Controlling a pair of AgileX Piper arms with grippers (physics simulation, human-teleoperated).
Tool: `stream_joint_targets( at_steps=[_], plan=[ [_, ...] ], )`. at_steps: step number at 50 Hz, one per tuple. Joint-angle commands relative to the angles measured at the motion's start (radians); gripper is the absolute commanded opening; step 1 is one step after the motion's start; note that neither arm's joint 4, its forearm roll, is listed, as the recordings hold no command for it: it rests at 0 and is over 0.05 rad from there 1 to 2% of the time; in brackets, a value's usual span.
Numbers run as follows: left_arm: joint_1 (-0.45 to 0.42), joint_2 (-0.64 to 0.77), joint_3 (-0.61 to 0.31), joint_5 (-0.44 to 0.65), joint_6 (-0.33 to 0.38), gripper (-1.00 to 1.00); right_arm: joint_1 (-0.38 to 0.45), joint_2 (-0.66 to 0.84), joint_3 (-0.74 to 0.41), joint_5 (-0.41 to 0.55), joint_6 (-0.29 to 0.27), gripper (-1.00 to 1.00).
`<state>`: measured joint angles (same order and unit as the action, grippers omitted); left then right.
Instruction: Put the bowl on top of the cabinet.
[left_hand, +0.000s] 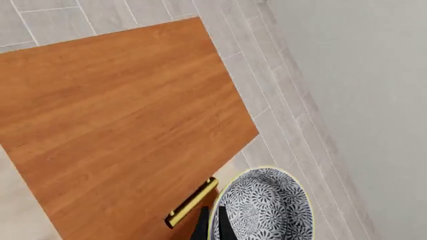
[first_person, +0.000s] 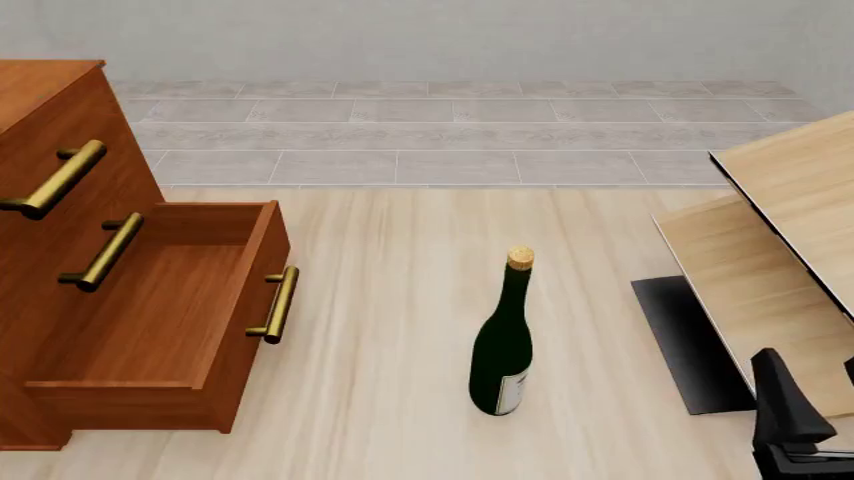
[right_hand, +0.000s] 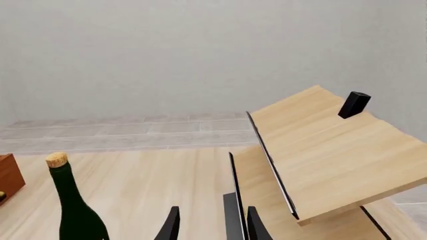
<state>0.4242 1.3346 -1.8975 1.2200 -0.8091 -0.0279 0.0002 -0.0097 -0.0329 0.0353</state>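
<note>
- Left tool: fingers closed on rim of bowl, seen only in left wrist view; bowl held aloft just past edge of cabinet top, above a brass handle.
- Right tool: jaws parted, nothing between them; parked low at right of worktop.
- Mid-worktop: green bottle upright, corked, untouched.
- Left, farther: cabinet with one drawer pulled open, nothing seen inside.
- Right, farther: pale wood panels, tilted.
- Progress, judged: bowl lifted and carried; not yet over top; placing and release left.
</note>
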Motion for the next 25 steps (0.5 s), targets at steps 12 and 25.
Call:
stream_joint_targets(
  at_steps=[12,25],
  plan=[
    [0.147,0.074,-0.001,0.0,0.031,-1.0,-0.004,0.0,0.001,-0.003,0.004,1.0],
    [0.222,0.137,-0.001,0.0,0.061,-1.0,0.003,0.0,0.0,0.004,-0.002,1.0]
  ],
)
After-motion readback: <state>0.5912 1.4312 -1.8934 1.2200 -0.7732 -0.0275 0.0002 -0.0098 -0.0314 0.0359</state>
